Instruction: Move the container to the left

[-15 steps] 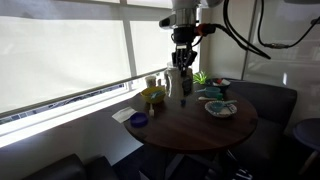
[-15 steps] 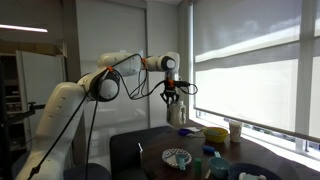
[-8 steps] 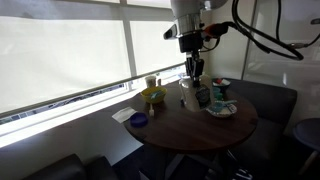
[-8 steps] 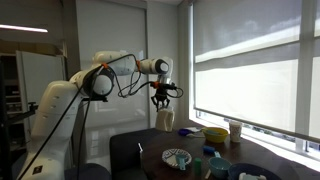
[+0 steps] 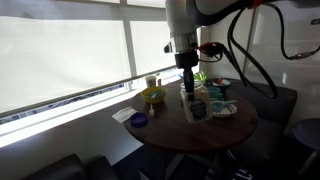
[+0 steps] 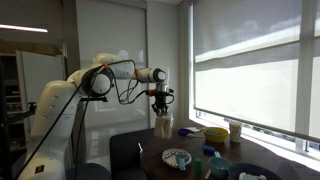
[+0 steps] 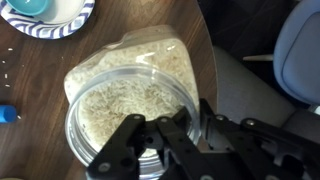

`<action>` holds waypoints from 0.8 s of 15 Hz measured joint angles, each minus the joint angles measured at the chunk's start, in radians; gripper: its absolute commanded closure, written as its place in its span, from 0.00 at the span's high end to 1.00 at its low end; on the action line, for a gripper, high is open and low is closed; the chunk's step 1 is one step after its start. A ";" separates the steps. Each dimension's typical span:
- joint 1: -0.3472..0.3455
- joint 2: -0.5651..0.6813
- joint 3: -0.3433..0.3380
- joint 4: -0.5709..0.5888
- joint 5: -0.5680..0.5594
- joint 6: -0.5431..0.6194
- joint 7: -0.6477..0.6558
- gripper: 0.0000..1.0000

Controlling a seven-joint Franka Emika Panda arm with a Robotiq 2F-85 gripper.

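Note:
The container (image 7: 120,85) is a clear jar filled with pale grains. In the wrist view I look down into it from above. My gripper (image 7: 165,128) is shut on its rim, with one finger inside the wall and one outside. In both exterior views the gripper (image 5: 187,78) (image 6: 160,103) points straight down and holds the container (image 5: 191,105) (image 6: 164,127) upright, low at the round table's edge. I cannot tell whether its base touches the table.
The dark round table (image 5: 200,132) holds a yellow bowl (image 5: 153,96), a small purple dish (image 5: 139,120) and a patterned plate (image 5: 221,109) with a blue cup (image 7: 30,5). Seats (image 7: 300,60) stand beyond the table edge. Windows with blinds are behind.
The gripper has carried the container across the table toward its edge and lowered it. The other objects have not moved.

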 measured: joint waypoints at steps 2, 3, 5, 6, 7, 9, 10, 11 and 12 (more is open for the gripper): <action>0.002 -0.009 -0.008 -0.033 -0.034 0.053 0.036 0.08; 0.002 -0.016 -0.013 -0.047 -0.036 0.077 0.040 0.08; 0.001 -0.025 -0.019 -0.058 -0.036 0.092 0.041 0.02; 0.001 -0.025 -0.019 -0.062 -0.035 0.092 0.040 0.02; 0.001 -0.021 -0.020 -0.067 -0.033 0.092 0.040 0.02; 0.001 -0.002 -0.020 -0.071 -0.028 0.092 0.041 0.02; 0.001 0.010 -0.020 -0.071 -0.027 0.093 0.042 0.02; 0.001 0.020 -0.020 -0.071 -0.027 0.094 0.046 0.02; 0.002 0.029 -0.020 -0.071 -0.028 0.098 0.052 0.02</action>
